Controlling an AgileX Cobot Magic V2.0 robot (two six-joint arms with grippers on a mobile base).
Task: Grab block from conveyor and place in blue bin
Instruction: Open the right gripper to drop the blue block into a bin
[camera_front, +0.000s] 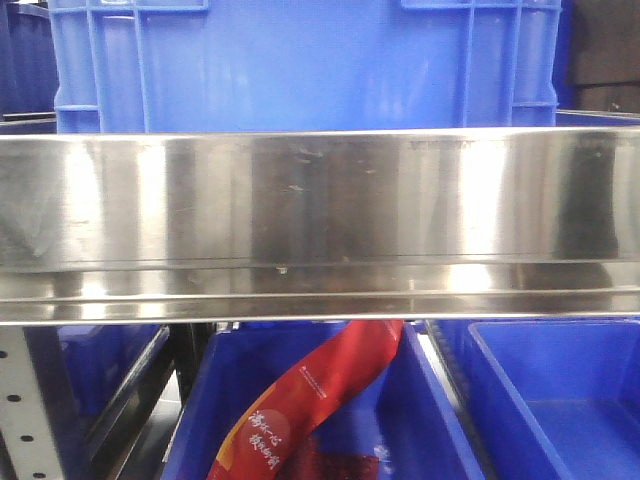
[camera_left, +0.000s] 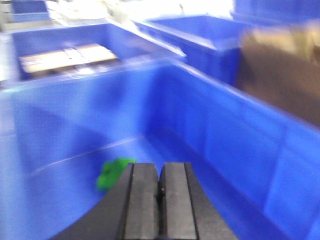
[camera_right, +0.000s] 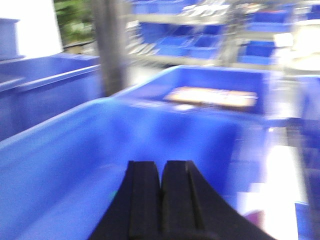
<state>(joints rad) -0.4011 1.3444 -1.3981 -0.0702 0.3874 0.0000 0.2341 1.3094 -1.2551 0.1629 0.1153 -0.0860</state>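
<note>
Left pincer (camera_left: 159, 200) closed, empty, above green block (camera_left: 113, 172) in blue bin (camera_left: 225, 130), axis blurred

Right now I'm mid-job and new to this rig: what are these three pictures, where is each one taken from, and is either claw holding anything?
This is a two-armed robot on a mobile base. The front-facing picture looks straight ahead: a shiny steel rail crosses the view, with blue plastic bins above and below it, and a red printed banner lying in a lower one.

The other two pictures come from cameras on the wrists, each looking along its own claw. Both are blurred.

The left claw hangs over the deep blue bin. Its black pads are pressed together with nothing between them. A small green block lies on the bin floor just left of it.

The right claw is also shut and empty, over another blue bin.

No conveyor belt shows in these views.
</note>
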